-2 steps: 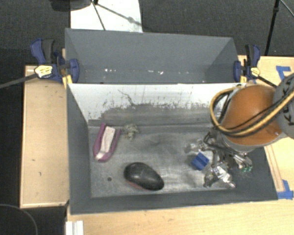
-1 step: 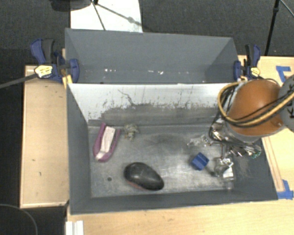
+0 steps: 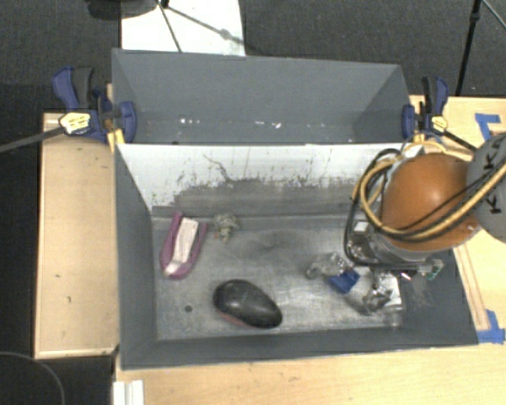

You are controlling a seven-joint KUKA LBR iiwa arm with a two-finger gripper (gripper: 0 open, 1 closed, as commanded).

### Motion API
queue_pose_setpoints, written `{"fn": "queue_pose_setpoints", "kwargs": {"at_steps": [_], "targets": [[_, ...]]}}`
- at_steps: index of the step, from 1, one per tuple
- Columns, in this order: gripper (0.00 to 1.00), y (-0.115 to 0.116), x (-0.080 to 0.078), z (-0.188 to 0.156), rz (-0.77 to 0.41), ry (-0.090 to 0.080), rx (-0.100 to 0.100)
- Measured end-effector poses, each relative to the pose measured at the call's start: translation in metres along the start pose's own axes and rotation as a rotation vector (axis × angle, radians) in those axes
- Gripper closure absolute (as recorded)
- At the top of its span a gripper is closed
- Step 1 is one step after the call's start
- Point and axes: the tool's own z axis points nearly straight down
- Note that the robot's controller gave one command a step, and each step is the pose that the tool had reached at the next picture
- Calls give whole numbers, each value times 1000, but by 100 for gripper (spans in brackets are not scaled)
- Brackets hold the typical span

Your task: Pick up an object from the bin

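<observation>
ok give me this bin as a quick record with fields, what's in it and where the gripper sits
bin: grey metal bin
gripper: down near the floor at the right end
nearest to it: small blue piece, small grey metal piece beside that
view left: purple and white oblong thing
front middle: black oval thing
back: small grey bit
held: cannot tell

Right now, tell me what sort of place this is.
Probably a robotics lab's grasp-testing rig: a grey metal bin holding loose odds like a black rounded lump, and a robot arm's gripper down inside it.
</observation>
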Motion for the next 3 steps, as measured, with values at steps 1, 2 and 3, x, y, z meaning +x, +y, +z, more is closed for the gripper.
{"fn": "queue_pose_setpoints", "kwargs": {"at_steps": [1,2,3], "targets": [[100,-1,1,-1,6,2,1],[100,-9,-3,-100,15,-4,8],[100,-6,-8,-152,-9,-4,7]]}}
